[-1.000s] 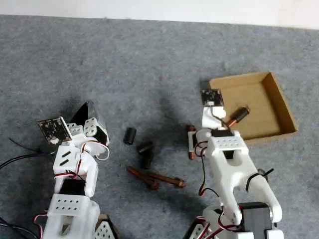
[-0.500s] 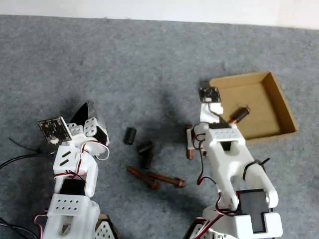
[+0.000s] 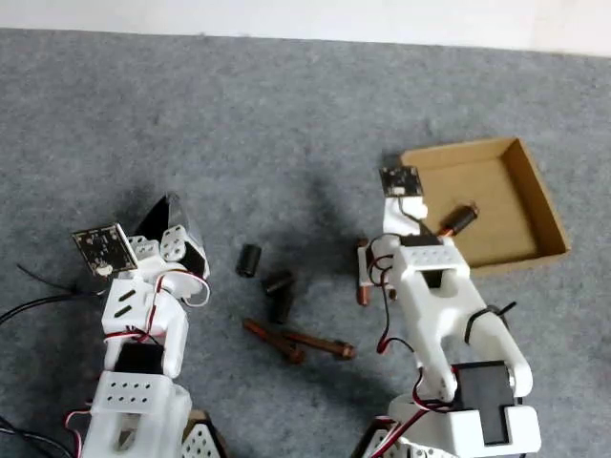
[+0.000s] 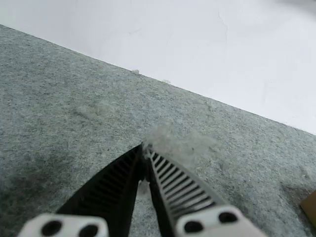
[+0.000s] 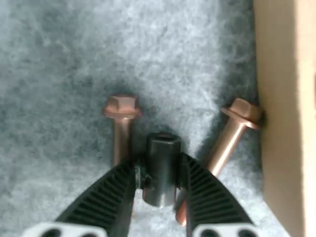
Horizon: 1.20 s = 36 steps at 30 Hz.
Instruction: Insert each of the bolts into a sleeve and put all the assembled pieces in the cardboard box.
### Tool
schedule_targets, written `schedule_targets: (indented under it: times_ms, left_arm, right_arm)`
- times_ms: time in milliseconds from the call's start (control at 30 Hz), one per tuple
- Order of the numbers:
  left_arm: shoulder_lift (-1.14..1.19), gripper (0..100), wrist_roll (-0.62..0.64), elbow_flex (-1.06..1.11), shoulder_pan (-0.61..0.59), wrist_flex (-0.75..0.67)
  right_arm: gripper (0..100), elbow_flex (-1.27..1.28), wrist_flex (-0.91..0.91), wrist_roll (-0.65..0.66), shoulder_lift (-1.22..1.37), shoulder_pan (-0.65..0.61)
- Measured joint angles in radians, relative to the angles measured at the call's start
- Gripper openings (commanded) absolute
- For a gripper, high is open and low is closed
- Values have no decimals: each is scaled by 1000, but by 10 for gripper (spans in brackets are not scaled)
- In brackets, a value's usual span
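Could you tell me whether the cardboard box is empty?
Not empty: one assembled piece, a copper bolt in a dark sleeve, lies on the floor of the cardboard box in the high view.

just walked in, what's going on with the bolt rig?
The right gripper is partly open around a black sleeve close to the cardboard box, with a copper bolt lying on the carpet on either side of it. One assembled piece lies in the box. The left gripper is shut and empty. Loose sleeves and two more bolts lie between the arms.
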Motion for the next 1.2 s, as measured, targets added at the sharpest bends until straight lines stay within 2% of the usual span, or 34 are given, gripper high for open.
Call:
schedule_targets:
  times_ms: [1067, 1200]
  left_arm:
    - [0, 11, 0, 0, 0, 0]
    - [0, 11, 0, 0, 0, 0]
  right_arm:
    - [87, -106, 74, 0, 95, 0]
    - [2, -106, 74, 0, 95, 0]
